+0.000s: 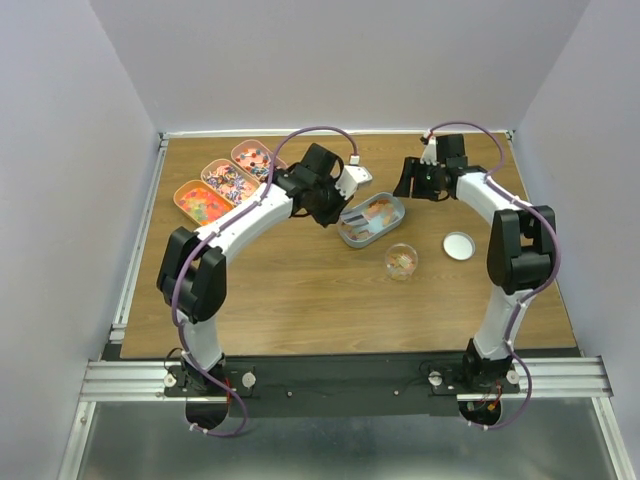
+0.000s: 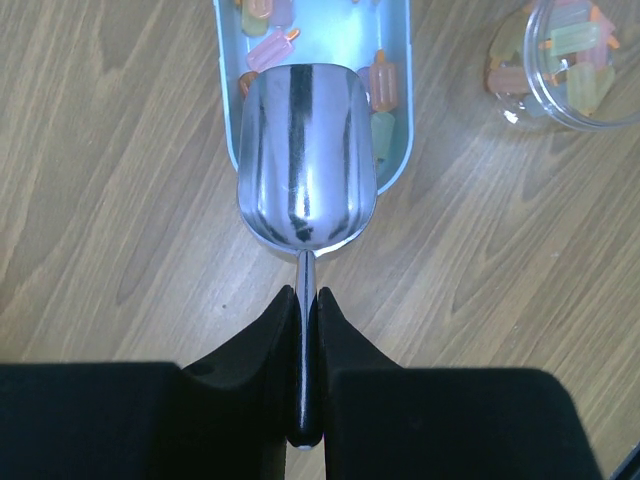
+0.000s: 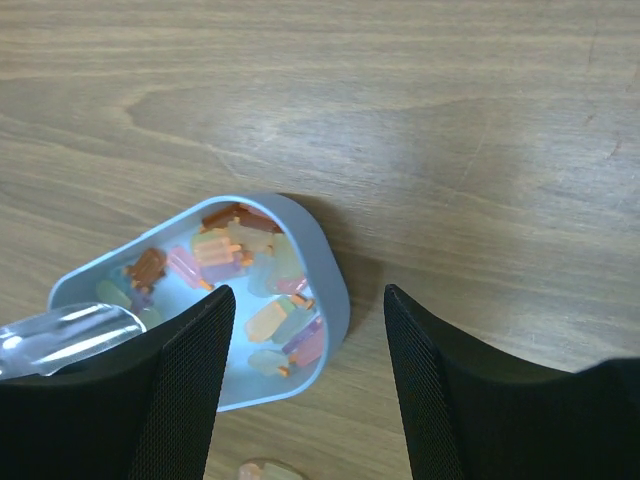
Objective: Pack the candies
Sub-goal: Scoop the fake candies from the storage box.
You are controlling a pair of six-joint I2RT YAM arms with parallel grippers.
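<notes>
Near right of table (image 1: pixel 300 290) we see clear round tub (image 1: pixel 401 261) holding few candies (image 2: pixel 575 50), white lid (image 1: pixel 459 245) just right of it. Farther, blue oval tin (image 1: pixel 372 220) holds pastel candies. Our left gripper (image 2: pixel 307 300) clamped on silver scoop (image 2: pixel 306 160) handle, bowl over tin's left end. Our right gripper (image 3: pixel 307 295): fingers apart, gripping nothing, by tin's right end. Far left, 3 tins (image 1: pixel 228 180) of mixed candies.

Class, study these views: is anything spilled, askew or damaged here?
Nothing stands out. The candies sit inside the blue tin and the clear jar, none seen loose; the scoop is held straight in the left claw.
</notes>
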